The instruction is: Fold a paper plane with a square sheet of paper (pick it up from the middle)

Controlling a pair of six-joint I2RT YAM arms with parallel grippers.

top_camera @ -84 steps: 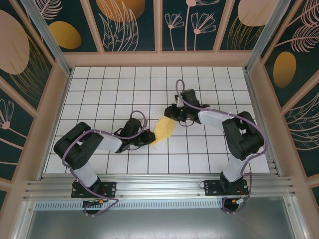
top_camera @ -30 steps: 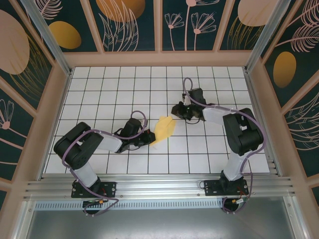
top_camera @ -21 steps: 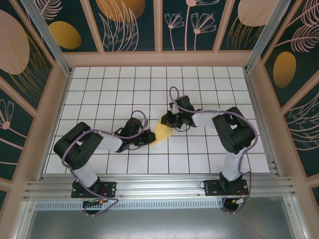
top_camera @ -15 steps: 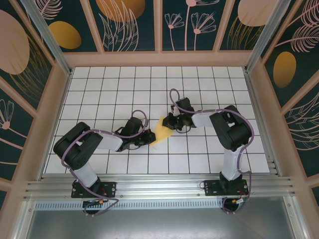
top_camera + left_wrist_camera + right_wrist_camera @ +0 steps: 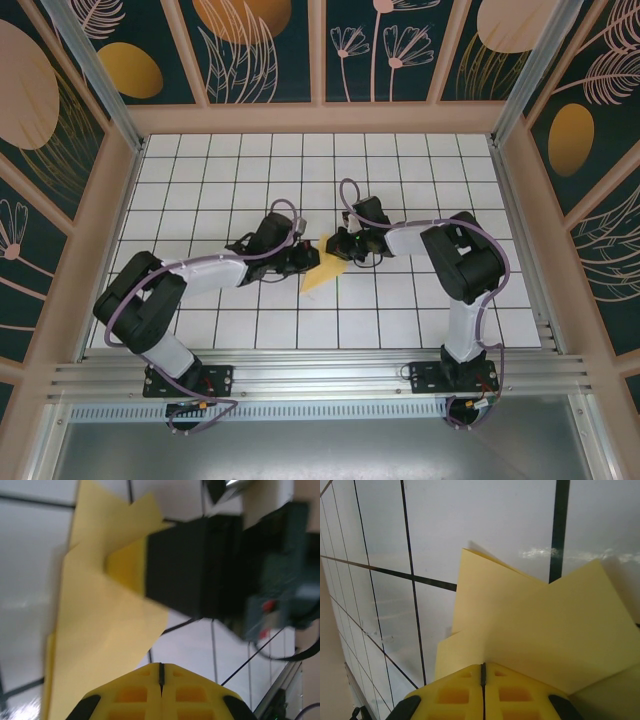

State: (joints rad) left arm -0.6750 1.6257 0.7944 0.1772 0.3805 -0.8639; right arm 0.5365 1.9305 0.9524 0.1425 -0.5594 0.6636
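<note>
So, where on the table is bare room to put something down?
Free: far tile rows along the back wall; tiles right of the right arm. Crowded: the middle, where left gripper and right gripper meet at the paper.

Robot arms: two, the left arm (image 5: 205,272) and the right arm (image 5: 405,240).
Tools: two, the left tool (image 5: 310,258) and the right tool (image 5: 333,245), one on each arm.
Yellow finger pads (image 5: 130,695): two on each tool, four in all.
Yellow paper sheet (image 5: 320,272): one.
Tabletop (image 5: 200,180): one, covered with white grid tiles.
</note>
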